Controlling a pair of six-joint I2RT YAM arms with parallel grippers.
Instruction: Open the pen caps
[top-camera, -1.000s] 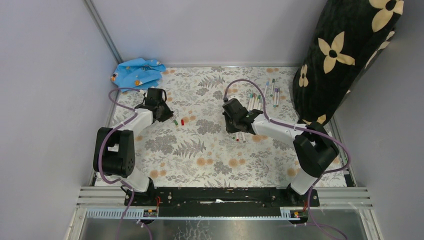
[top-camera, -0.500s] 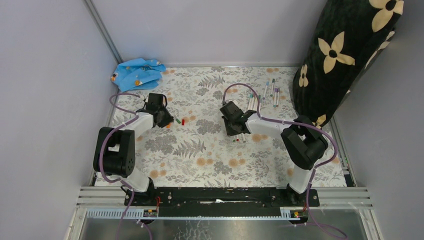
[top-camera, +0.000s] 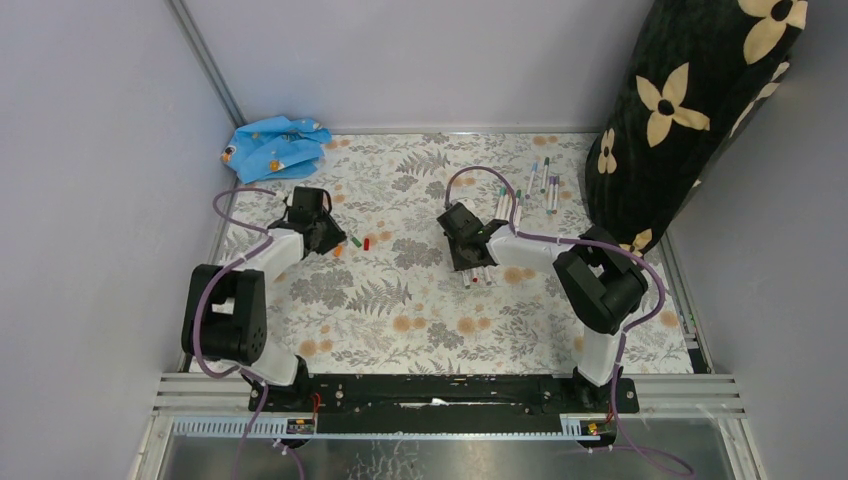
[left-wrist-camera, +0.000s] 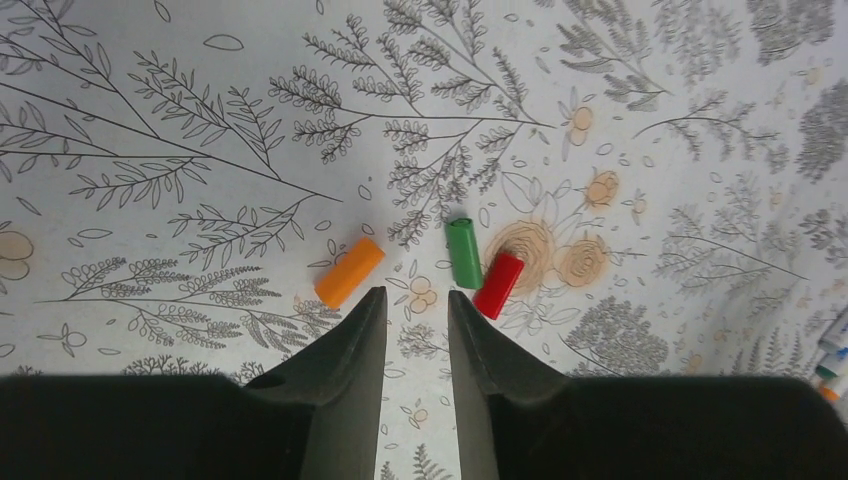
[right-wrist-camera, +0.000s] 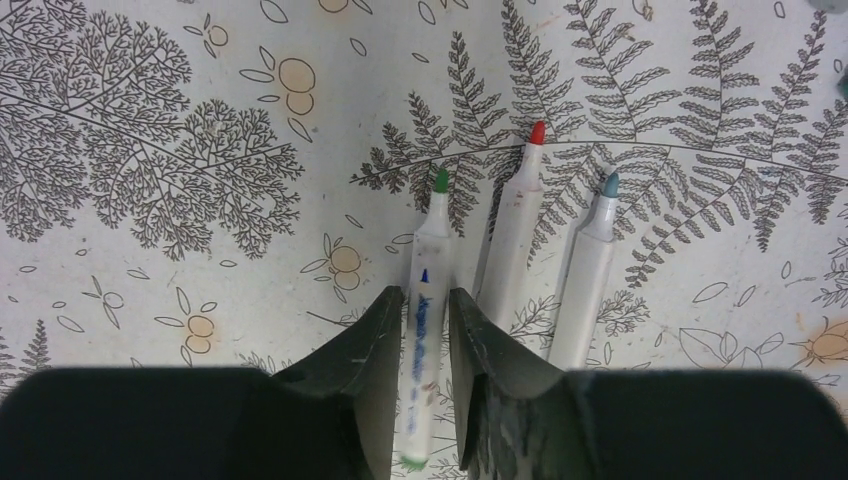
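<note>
Three short plastic pen caps on the floral tabletop (top-camera: 420, 320): one orange cap (left-wrist-camera: 349, 271), one green cap (left-wrist-camera: 463, 252), one red cap (left-wrist-camera: 498, 284). Three uncapped white-barrelled marker pens: green-tipped pen (right-wrist-camera: 430, 260), red-tipped pen (right-wrist-camera: 515, 230), teal-tipped pen (right-wrist-camera: 590, 260). Beside the one black flowered cushion (top-camera: 690, 110), further pens (top-camera: 545, 185), too small to count. One blue cloth (top-camera: 275, 146).

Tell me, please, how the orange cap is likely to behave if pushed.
The orange cap is a short, smooth cylinder lying on its side, so a sideways push would probably roll it. It looks like small hard plastic, so it is likely light and stiff, apt to skid away. Its round surface may slip from the left gripper's tapered tips.
</note>
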